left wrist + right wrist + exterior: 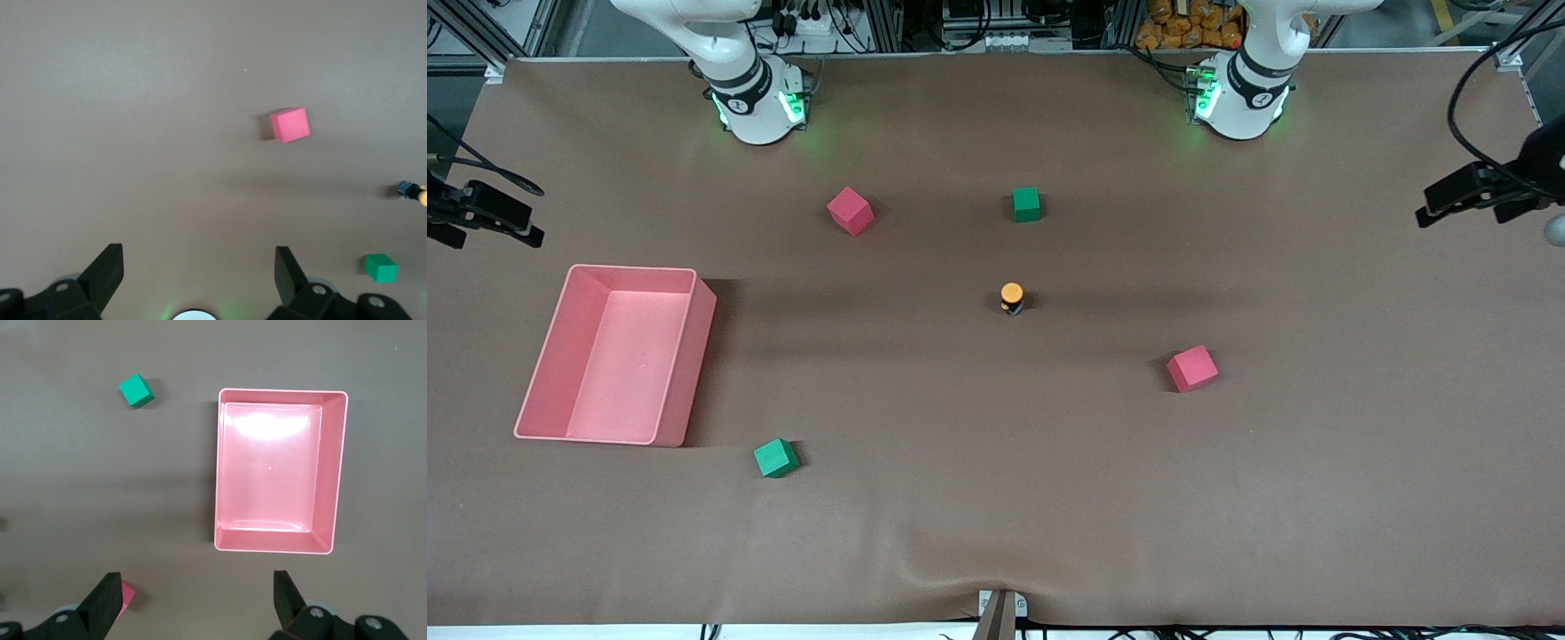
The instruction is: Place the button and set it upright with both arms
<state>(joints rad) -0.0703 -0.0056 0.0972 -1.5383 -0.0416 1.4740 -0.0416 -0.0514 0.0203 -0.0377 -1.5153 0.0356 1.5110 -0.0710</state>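
Note:
The button [1011, 298] is in the middle of the table, its round orange cap showing with the black body just below it. It also appears at the edge of the left wrist view, where the button [412, 193] is partly cut off. It stands upright. My left gripper [198, 257] hangs open high over bare table near its own base, nothing between its fingers. My right gripper [195, 580] is also open and empty, high over the table beside the pink bin [331, 473]. Both grippers show in the front view.
Two red cubes [849, 211] [1192, 368] and two green cubes [1026, 204] [775, 458] lie scattered round the button. The empty pink bin [689, 364] stands toward the right arm's end. My grippers jut in at both table ends.

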